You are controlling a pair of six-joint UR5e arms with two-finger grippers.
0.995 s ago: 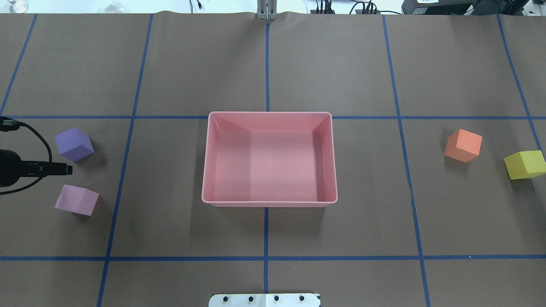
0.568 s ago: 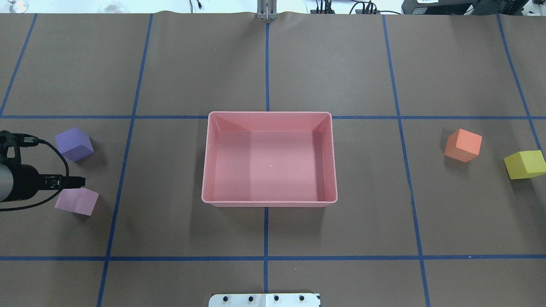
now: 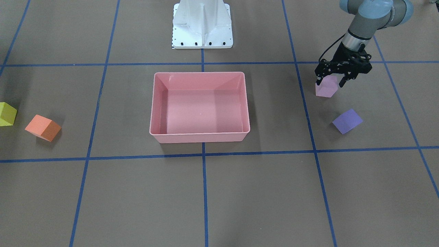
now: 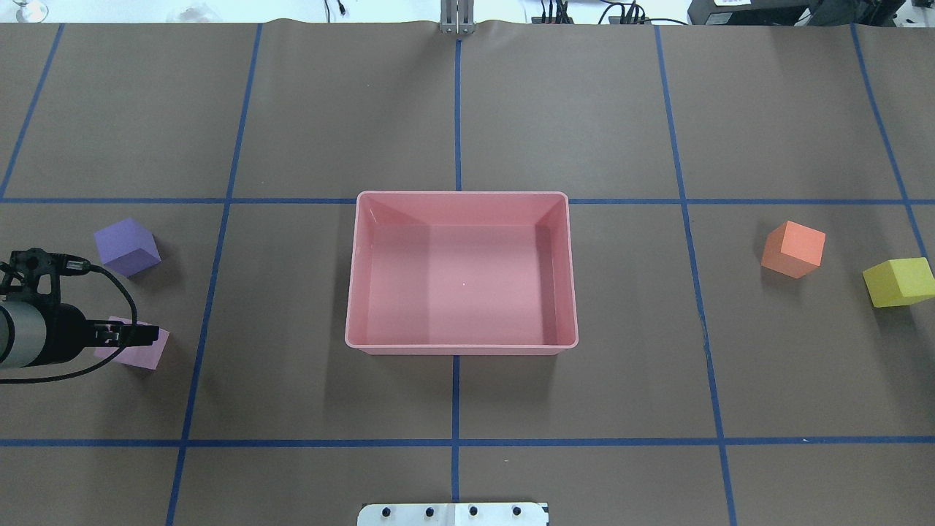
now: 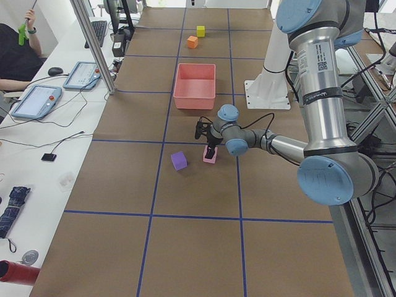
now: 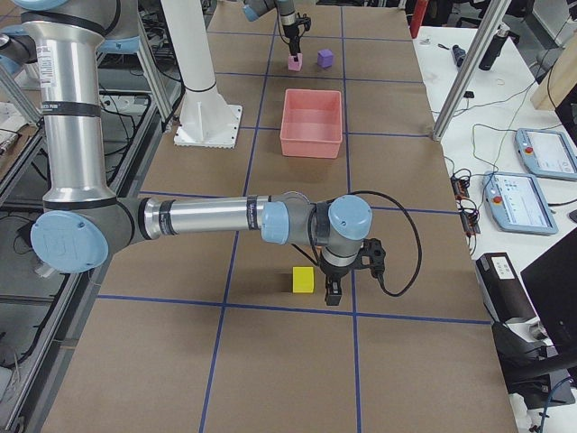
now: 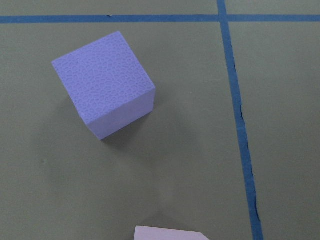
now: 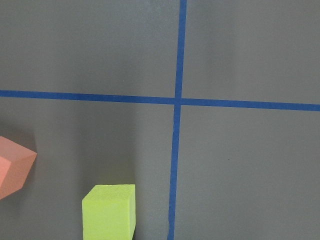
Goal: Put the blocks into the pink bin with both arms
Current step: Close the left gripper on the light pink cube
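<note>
The pink bin (image 4: 460, 196) stands empty at the table's middle, also in the front view (image 3: 199, 73). My left gripper (image 3: 330, 81) is open, its fingers on either side of the top of the light pink-lilac block (image 3: 325, 89); overhead it (image 4: 137, 334) covers part of that block (image 4: 146, 353). The purple block (image 4: 126, 247) lies just beyond, apart, and is at the upper left of the left wrist view (image 7: 105, 82). The orange block (image 4: 793, 249) and yellow block (image 4: 898, 282) lie at the far right. My right gripper (image 6: 334, 290) shows only in the exterior right view, next to the yellow block (image 6: 304, 280); I cannot tell whether it is open.
The white metal base (image 3: 202, 24) stands on the robot's side of the bin. Blue tape lines cross the brown table cover. Desks with tablets and cables run along the far table edge in the exterior left view (image 5: 37, 102). The right wrist view holds the yellow block (image 8: 109, 212) and orange block (image 8: 12, 172).
My left gripper has moved from between the purple and lilac blocks toward the robot's side and a little right, and now stands over the lilac block. The blocks and bin have not moved.
</note>
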